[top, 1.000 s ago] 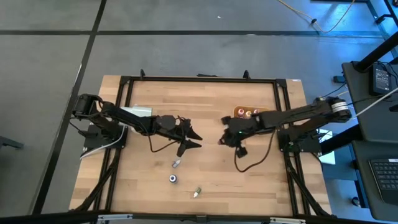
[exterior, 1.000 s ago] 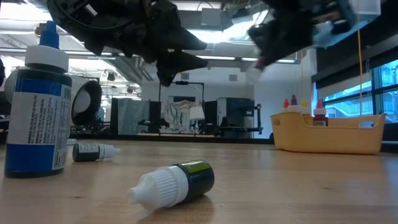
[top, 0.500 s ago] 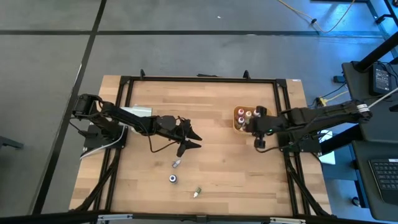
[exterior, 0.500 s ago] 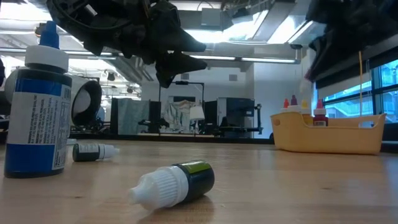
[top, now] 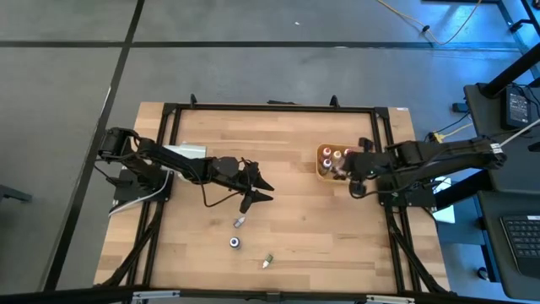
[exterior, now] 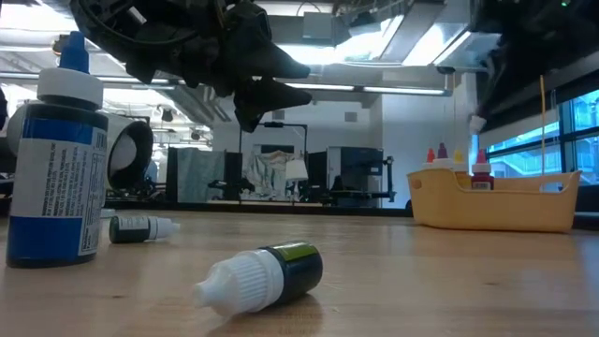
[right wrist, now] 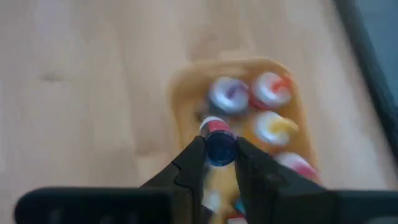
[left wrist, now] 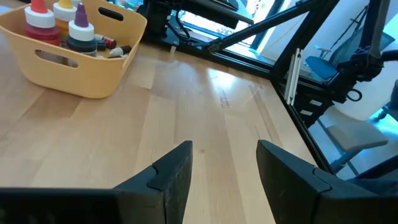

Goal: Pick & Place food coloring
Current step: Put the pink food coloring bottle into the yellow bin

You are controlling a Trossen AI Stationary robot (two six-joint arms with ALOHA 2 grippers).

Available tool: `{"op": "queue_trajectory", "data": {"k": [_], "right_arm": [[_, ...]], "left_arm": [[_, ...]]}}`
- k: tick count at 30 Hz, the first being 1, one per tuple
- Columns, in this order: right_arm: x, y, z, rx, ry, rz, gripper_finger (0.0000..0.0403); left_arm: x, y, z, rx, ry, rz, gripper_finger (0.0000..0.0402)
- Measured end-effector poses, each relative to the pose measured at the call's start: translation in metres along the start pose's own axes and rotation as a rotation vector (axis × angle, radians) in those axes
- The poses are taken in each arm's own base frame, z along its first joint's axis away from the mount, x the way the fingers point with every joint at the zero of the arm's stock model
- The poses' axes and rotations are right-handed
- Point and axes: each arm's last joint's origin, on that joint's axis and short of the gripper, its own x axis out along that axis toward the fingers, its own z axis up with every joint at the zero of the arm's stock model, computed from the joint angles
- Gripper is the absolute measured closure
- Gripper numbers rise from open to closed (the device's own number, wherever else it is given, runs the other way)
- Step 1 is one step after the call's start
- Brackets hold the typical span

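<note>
My right gripper (right wrist: 219,157) hangs above the tan tray (right wrist: 181,99) at the table's right, shut on a small blue food coloring bottle (right wrist: 218,144). It also shows in the high view (top: 348,175). Several capped bottles stand upright in the tray (top: 321,165). My left gripper (top: 268,189) hovers open over the table's middle, with bare wood between its fingers (left wrist: 224,169). Three bottles are on the table nearer the front: one lying (top: 240,222), one upright (top: 234,242), one lying (top: 267,262). My right gripper pinches the bottle's blue body (right wrist: 219,149) between its two fingers. The fingers slant down from the table's right side. The bottle's pale, red-banded end (right wrist: 213,126) points away from the wrist, toward the tray. The bottle is lifted clear, above the tray's bottles.
The black frame rails (top: 384,135) run around the table's edges. A pale flat piece (top: 187,150) lies under the left arm. In the low view the upright blue bottle (exterior: 56,159) looms at left and a dark lying one (exterior: 264,275) in the middle; bare wood lies between the arms.
My right gripper has gone from the table's middle toward the right edge, to above the tray, carrying the bottle; it has rolled and tipped more steeply down on the way. My left gripper has kept still.
</note>
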Motion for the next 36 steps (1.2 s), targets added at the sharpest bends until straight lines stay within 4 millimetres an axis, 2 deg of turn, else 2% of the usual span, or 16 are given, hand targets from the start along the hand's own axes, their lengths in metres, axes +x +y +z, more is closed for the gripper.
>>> {"op": "queue_trajectory", "data": {"k": [3, 8, 20, 28, 36], "right_arm": [[-0.005, -0.005, -0.007, 0.049, 0.044, -0.049, 0.0325], [-0.004, -0.009, -0.031, 0.184, 0.234, -0.120, 0.0330], [0.026, -0.007, -0.057, 0.321, 0.340, -0.170, 0.0325], [0.046, -0.008, -0.065, 0.432, 0.323, -0.170, 0.0325], [0.048, -0.012, -0.064, 0.477, 0.308, -0.201, 0.0324]], "left_arm": [[0.000, 0.000, 0.000, 0.000, 0.001, 0.001, 0.0226], [0.000, 0.000, 0.000, 0.005, 0.001, 0.001, 0.0225], [0.000, 0.000, 0.000, 0.052, 0.002, 0.004, 0.0224], [0.000, 0.000, 0.000, 0.052, 0.003, 0.004, 0.0228], [0.000, 0.000, -0.001, 0.051, 0.006, 0.002, 0.0228]]}}
